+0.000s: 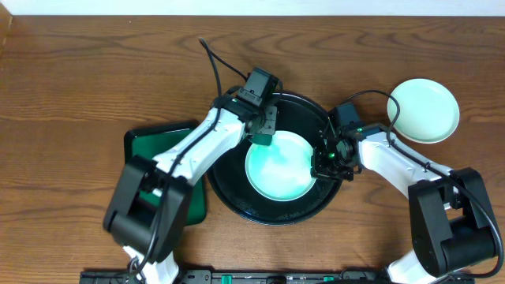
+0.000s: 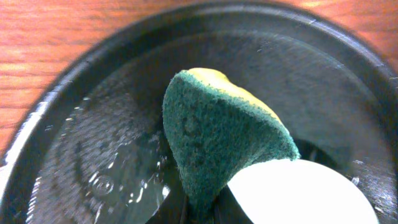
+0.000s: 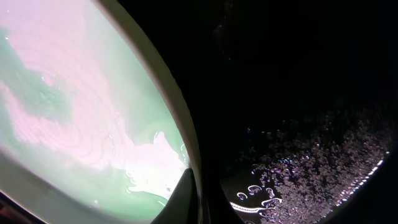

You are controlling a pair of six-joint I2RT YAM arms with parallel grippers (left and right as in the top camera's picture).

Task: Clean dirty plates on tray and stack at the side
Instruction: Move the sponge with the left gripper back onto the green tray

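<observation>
Our left gripper point(image 1: 264, 132) is clamped on a green and yellow sponge point(image 2: 217, 137). It hangs at the 11 o'clock edge of the smeared plate point(image 1: 280, 170). In the left wrist view the sponge's green face is turned toward us and its lower corner meets the plate's white rim; we cannot see the fingers themselves there.

Our right gripper point(image 1: 325, 162) is pinched together on the same plate's rim at 3 o'clock. In the right wrist view one dark finger point(image 3: 179, 198) lies against the pale rim, and teal-green smears spread over the plate's inside.

The smeared plate lies inside the black tray point(image 1: 237, 197), a little toward 6 o'clock of the tray's middle. The tray's bare floor looks wet, with shiny puddles and small bubbles.

At 2 o'clock from the tray, well apart from it, a second plate point(image 1: 424, 110) sits on the wooden table point(image 1: 79, 79); it looks pale mint without dark smears.

At 9 o'clock, just beside the tray's rim, lies a green tray point(image 1: 150, 142), partly covered by our left arm. We cannot tell whether the two trays touch.
</observation>
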